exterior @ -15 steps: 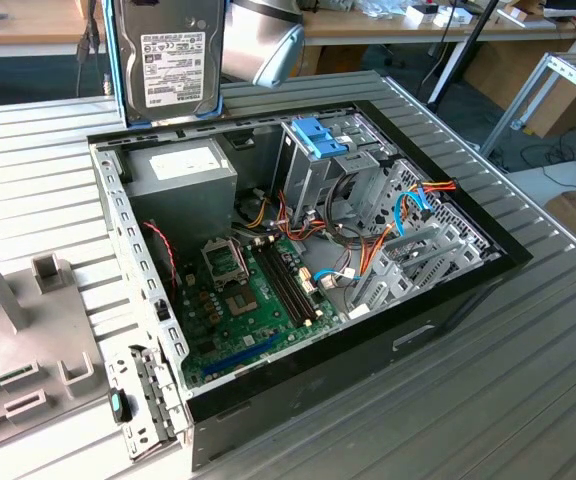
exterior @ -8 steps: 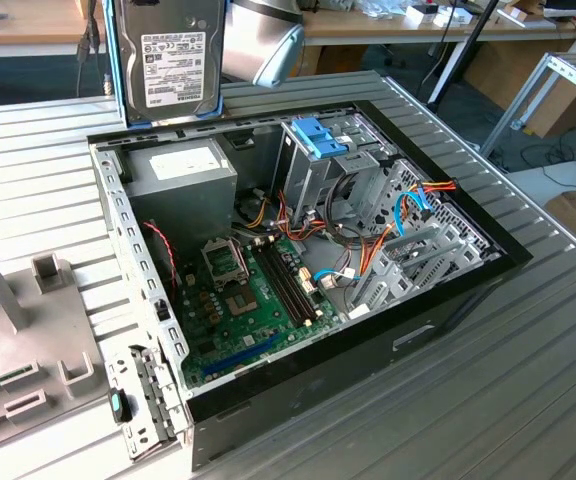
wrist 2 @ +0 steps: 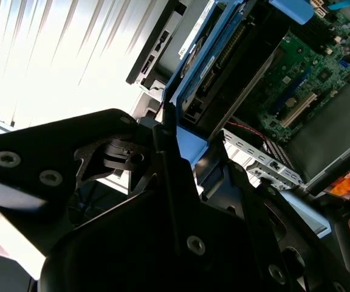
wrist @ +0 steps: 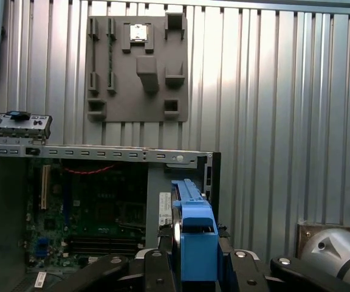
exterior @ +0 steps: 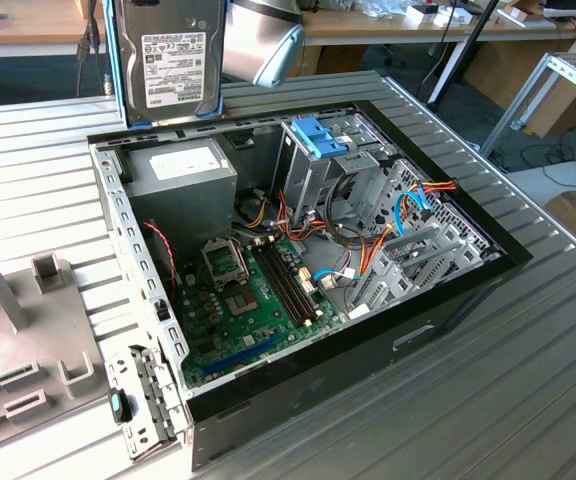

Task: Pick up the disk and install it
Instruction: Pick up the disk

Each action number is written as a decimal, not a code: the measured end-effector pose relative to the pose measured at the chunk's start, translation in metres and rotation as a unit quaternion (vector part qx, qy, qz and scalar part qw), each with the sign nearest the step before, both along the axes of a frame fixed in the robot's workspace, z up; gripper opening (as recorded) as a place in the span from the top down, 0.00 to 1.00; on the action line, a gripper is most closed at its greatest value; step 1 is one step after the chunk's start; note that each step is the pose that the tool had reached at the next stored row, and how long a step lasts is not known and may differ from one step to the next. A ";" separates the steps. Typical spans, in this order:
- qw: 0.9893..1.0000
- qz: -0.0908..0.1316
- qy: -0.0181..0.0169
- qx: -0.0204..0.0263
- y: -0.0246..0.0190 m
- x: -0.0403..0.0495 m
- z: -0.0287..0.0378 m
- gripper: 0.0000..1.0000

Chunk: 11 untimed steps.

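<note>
The disk (exterior: 168, 60), grey metal with a white label and a bright blue carrier rail, hangs upright above the back edge of the open computer case (exterior: 468, 235) in the exterior view. My gripper (wrist: 196, 263) is shut on it, its black fingers (wrist: 160, 263) pressing both sides of the blue rail (wrist: 196, 234) in the first wrist view. In the second wrist view the disk (wrist 2: 223, 61) juts out from the gripper (wrist 2: 184, 152) over the motherboard (wrist 2: 308, 73). Inside the case stands a metal drive cage with a blue part (exterior: 323, 140) on top.
The case lies on its side on a ribbed metal table (exterior: 528, 380), showing the motherboard (exterior: 248, 300), power supply (exterior: 183, 170) and cable bundles (exterior: 408, 215). A grey fixture plate (wrist: 137, 67) lies beside the case. A table frame (exterior: 568, 90) stands at the exterior view's right.
</note>
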<state>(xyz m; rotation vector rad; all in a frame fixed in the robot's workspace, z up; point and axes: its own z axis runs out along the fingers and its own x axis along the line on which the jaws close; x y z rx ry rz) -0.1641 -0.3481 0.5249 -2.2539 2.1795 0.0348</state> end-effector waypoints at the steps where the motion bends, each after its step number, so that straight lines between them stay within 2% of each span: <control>1: 1.000 0.000 0.000 0.000 -0.0007 0.0000 0.0000 0.64; 4: 1.000 0.000 0.000 0.000 -0.0013 0.0001 0.0000 0.64; 8: 1.000 0.000 0.000 0.000 -0.0024 0.0075 0.0000 0.64; 11: 1.000 0.000 0.000 0.000 -0.0032 0.0089 0.0000 0.64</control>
